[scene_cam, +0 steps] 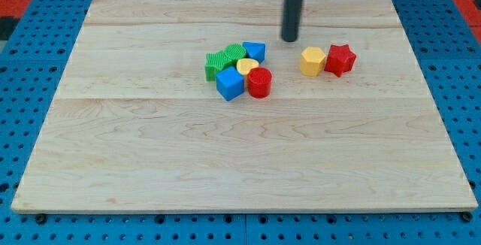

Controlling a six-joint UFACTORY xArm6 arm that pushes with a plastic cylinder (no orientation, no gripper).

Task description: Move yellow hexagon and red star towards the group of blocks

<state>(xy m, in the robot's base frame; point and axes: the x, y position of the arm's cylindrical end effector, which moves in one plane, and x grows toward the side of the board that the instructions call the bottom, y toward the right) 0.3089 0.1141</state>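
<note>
The yellow hexagon [312, 61] lies right of centre in the upper half of the board, touching the red star [340, 59] on its right. A group of blocks sits to their left: a green block [224, 59], a blue block [255, 50], a yellow heart [247, 66], a blue cube [231, 84] and a red cylinder [259, 83]. My tip [290, 39] rests on the board just above and left of the yellow hexagon, between it and the group, touching neither.
The wooden board [240, 162] lies on a blue perforated table [30, 72]. The board's edges run near all sides of the view.
</note>
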